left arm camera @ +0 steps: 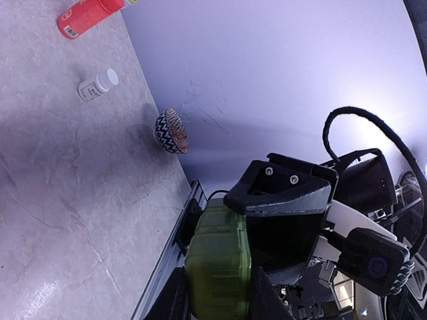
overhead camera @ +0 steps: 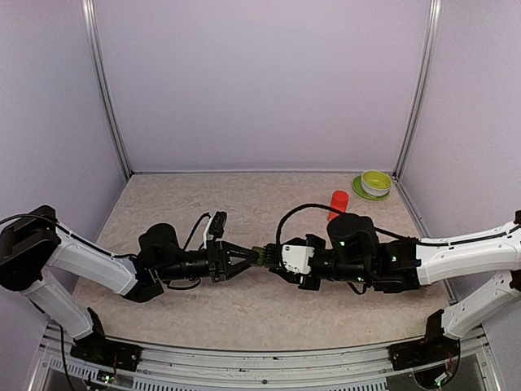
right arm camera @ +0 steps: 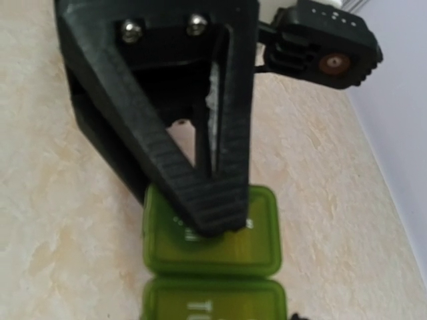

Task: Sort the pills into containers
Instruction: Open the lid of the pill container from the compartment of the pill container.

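Observation:
The containers point(overhead camera: 260, 255), a strip of green lidded boxes, hang above the table's middle between both arms. My left gripper point(overhead camera: 247, 259) is shut on one end of the containers point(left arm camera: 217, 267), with a dark finger on either side of the box. From the other side, my right gripper point(overhead camera: 273, 257) has closed on the end box. In the right wrist view one ribbed finger point(right arm camera: 200, 173) of my left gripper presses on the far box's lid point(right arm camera: 260, 240), and the other finger is hidden beneath. All lids that show are closed. No pills are in view.
A red-orange bottle point(overhead camera: 339, 202) stands at the back right, near a green bowl point(overhead camera: 375, 182) on a plate. The left wrist view also shows the red-orange bottle point(left arm camera: 87, 15), a tiny clear bottle with a white cap point(left arm camera: 97, 86) and a patterned bowl point(left arm camera: 171, 131).

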